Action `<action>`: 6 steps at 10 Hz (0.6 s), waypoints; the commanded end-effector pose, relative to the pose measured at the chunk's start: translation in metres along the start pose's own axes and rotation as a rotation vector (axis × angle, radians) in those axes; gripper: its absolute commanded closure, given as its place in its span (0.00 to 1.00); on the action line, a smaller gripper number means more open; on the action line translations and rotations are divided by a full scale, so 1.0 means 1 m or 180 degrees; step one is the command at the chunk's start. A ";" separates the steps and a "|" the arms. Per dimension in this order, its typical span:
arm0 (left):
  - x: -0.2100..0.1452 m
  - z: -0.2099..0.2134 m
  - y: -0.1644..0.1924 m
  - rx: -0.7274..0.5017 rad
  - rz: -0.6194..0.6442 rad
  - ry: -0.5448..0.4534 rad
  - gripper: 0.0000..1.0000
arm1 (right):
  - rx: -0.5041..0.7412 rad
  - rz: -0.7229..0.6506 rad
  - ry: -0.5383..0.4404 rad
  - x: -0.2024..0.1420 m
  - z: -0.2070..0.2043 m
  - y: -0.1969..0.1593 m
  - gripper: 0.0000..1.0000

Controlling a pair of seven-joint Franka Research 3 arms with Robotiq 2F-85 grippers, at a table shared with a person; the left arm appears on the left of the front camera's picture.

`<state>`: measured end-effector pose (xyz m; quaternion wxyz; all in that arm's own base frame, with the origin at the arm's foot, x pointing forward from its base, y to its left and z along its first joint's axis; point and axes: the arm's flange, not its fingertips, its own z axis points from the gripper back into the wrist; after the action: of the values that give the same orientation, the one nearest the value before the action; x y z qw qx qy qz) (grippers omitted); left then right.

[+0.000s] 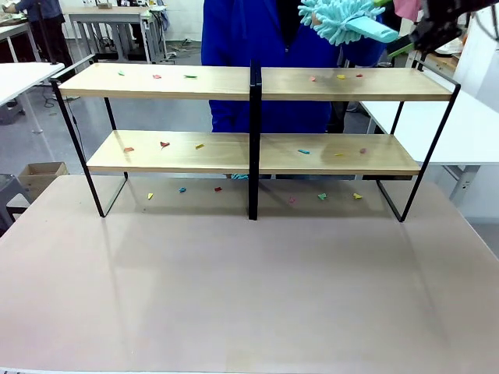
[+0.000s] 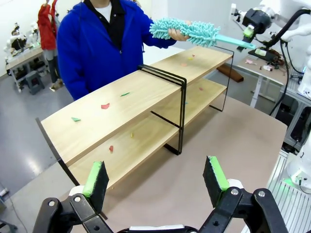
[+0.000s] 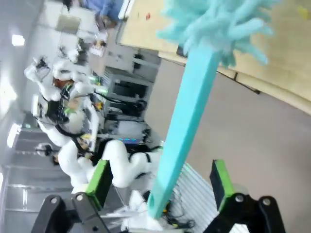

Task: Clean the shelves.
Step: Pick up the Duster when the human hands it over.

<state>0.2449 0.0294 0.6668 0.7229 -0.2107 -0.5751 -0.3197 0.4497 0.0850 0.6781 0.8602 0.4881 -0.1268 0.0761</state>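
The step in hand looks like the handover of the tool. At the upper right of the front view the person (image 1: 249, 31) holds a teal fluffy duster (image 1: 343, 19) by its head, with the handle pointing at the right hand (image 3: 160, 174). In the right wrist view that hand's green pads (image 3: 103, 175) stand wide, and the handle runs up between them, not clamped. The left hand (image 2: 156, 174) is wide too and empty, at the bottom of its frame above the table (image 2: 233, 145). The shelves (image 1: 179, 82) span the middle of the front view, both boards dotted with small coloured scraps (image 1: 164, 144), and more scraps lie on the table beneath. The next move, I judge, is to close the right hand squarely on the handle and take the duster's weight once the person lets go, before any sweeping of the upper board
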 end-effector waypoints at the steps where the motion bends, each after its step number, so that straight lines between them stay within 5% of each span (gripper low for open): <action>1: 0.000 -0.001 0.000 0.0024 0.0012 0.0005 0.00 | 0.0027 -0.0461 -0.0218 0.026 -0.006 0.012 0.00; 6: 0.000 -0.001 0.000 0.0024 0.0012 0.0005 0.00 | 0.0083 -0.0687 -0.0331 0.043 -0.011 -0.001 0.00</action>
<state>0.2449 0.0295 0.6668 0.7229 -0.2107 -0.5752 -0.3196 0.4925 0.0936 0.6816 0.8551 0.5024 -0.1240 -0.0315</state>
